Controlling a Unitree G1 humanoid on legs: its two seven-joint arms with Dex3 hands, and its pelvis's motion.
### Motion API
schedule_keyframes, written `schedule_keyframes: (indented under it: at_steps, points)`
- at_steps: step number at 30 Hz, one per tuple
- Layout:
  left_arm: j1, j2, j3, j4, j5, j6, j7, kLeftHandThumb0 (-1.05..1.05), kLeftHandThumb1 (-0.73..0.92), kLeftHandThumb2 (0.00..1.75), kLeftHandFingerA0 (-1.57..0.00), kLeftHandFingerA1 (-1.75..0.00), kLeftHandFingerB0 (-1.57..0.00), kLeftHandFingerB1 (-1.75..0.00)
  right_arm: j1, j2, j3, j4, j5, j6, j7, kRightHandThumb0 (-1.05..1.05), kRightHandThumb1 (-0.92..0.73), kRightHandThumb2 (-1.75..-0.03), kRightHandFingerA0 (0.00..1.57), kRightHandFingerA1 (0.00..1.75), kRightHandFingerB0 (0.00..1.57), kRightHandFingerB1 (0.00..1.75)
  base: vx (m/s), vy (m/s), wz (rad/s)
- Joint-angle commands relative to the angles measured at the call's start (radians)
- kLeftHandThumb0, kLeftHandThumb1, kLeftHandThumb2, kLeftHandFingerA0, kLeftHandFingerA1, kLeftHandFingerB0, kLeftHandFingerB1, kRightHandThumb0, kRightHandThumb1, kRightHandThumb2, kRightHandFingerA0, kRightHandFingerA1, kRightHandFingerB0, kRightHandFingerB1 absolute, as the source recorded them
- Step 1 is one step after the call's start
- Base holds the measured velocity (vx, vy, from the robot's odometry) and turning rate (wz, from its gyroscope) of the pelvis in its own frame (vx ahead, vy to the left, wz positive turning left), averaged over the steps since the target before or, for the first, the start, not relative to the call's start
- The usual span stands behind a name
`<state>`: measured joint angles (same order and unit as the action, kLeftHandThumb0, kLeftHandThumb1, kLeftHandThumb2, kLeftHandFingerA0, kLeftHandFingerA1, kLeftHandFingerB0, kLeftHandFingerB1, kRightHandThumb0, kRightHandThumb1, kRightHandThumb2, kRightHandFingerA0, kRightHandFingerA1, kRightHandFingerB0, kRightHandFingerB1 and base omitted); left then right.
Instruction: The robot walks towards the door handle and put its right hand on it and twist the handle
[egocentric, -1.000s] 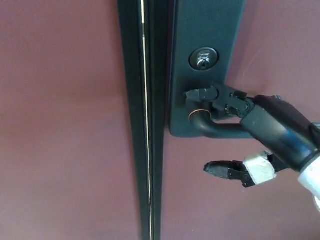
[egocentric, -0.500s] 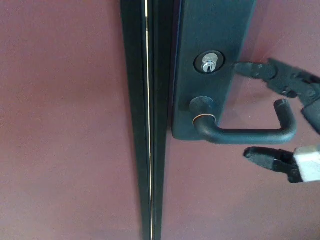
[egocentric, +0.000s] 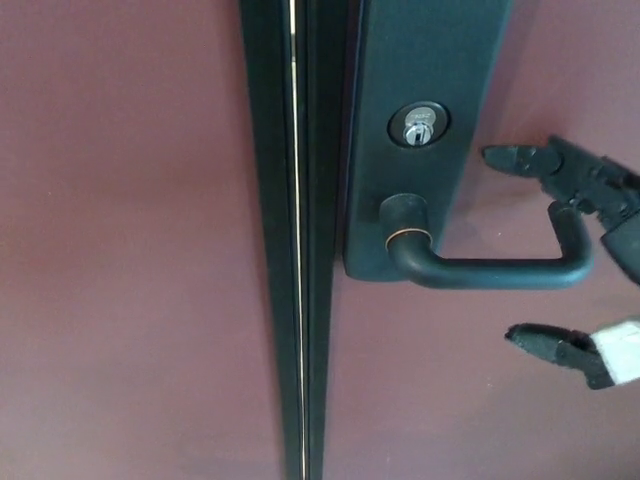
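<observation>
We see only part of the right hand: the picture's right edge cuts off its palm and wrist, leaving the upper fingers and a lower digit with a pale patch. The dark backplate runs off the top edge, so we cannot see its upper end. The door fills the frame past every edge. The keyhole is too small to read its markings.
</observation>
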<state>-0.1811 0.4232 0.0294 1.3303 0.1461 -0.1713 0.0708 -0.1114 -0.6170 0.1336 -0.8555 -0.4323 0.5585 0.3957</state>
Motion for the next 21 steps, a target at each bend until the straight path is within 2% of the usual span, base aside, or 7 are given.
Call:
schedule_keyframes:
  at_steps: [1,17,18,19,20,21]
  points:
    - [0.001,0.013,-0.002,-0.001,0.014,0.012,0.007,-0.30,0.53,0.56,-0.56,-0.44,-0.43,-0.38,-0.010,-0.005,0.047,0.045,-0.051,-0.003,0.027,-0.31,-0.28,-0.88,0.06,0.50,0.06,0.48,0.00,0.000,0.00]
    - [0.001,0.008,0.014,-0.001,0.004,0.017,0.004,-0.30,0.53,0.56,-0.57,-0.45,-0.43,-0.38,-0.060,0.058,0.226,0.126,-0.192,0.033,0.042,-0.29,-0.28,-0.88,0.10,0.51,0.10,0.49,0.00,0.000,0.00]
    - [0.000,0.009,0.012,-0.002,0.006,0.018,0.003,-0.30,0.53,0.56,-0.57,-0.45,-0.43,-0.38,-0.065,0.059,0.237,0.125,-0.210,0.034,0.048,-0.57,-0.52,-0.56,0.29,0.35,0.28,0.31,0.00,0.000,0.00]
    - [-0.002,0.009,0.014,-0.002,0.005,0.019,0.001,-0.30,0.53,0.56,-0.57,-0.45,-0.43,-0.38,-0.069,0.058,0.254,0.125,-0.239,0.031,0.051,-0.57,-0.50,-0.56,0.38,0.37,0.36,0.34,0.00,0.000,0.00]
    - [-0.003,0.009,0.017,-0.002,0.002,0.019,-0.001,-0.30,0.53,0.56,-0.57,-0.45,-0.43,-0.38,-0.073,0.057,0.275,0.125,-0.276,0.027,0.054,-0.57,-0.50,-0.56,0.38,0.37,0.36,0.34,0.00,0.000,0.00]
    - [-0.006,0.009,0.017,-0.002,0.002,0.022,-0.004,-0.30,0.53,0.56,-0.57,-0.45,-0.43,-0.38,-0.079,0.054,0.285,0.123,-0.299,0.029,0.063,-0.62,-0.44,-0.78,0.44,0.51,0.31,0.43,0.00,0.000,0.00]
